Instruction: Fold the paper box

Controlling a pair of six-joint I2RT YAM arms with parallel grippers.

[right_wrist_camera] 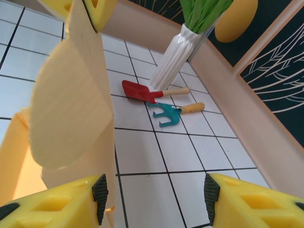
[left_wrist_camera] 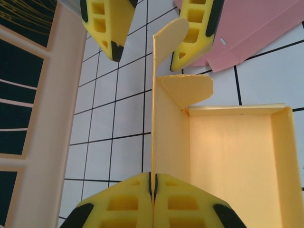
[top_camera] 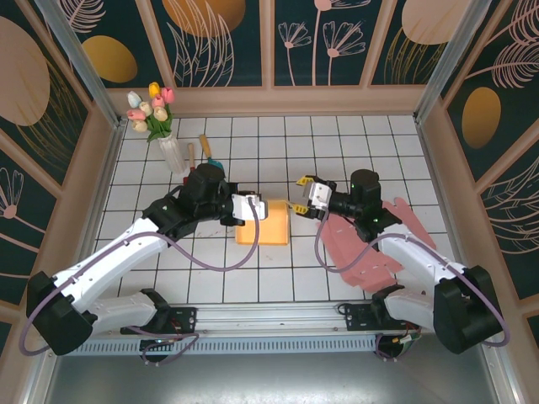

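Left hand (left_wrist_camera: pixel 153 179) pinched shut on box (left_wrist_camera: pixel 237 152) wall; I see right hand (right_wrist_camera: pixel 154 192) partly open, near flap (right_wrist_camera: pixel 71 109).

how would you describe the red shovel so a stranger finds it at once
Look to the back left for the white vase of tulips. Two small tools lie flat beside it; the shovel has a red blade, while the rake next to it is teal.
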